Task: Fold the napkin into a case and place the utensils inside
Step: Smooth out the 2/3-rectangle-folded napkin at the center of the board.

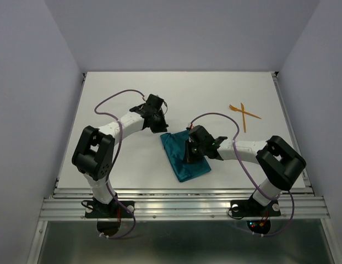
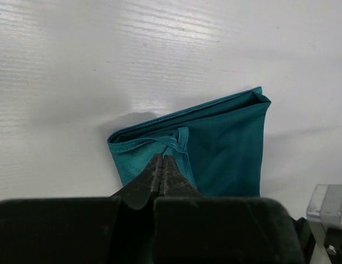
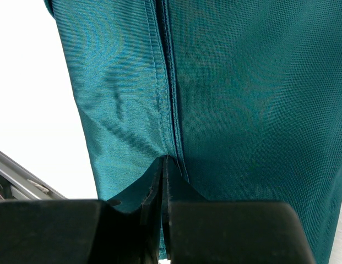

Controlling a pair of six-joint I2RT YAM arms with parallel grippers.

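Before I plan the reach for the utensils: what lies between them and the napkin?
In the top view, the right arm's wrist and purple cable lie between the napkin and utensils; otherwise bare table.

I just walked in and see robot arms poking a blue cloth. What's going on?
The robot is folding a teal napkin. The left gripper is shut at one corner, and the right gripper is shut along a fold. The two orange utensils lie crossed, off to the side, not yet tucked in.
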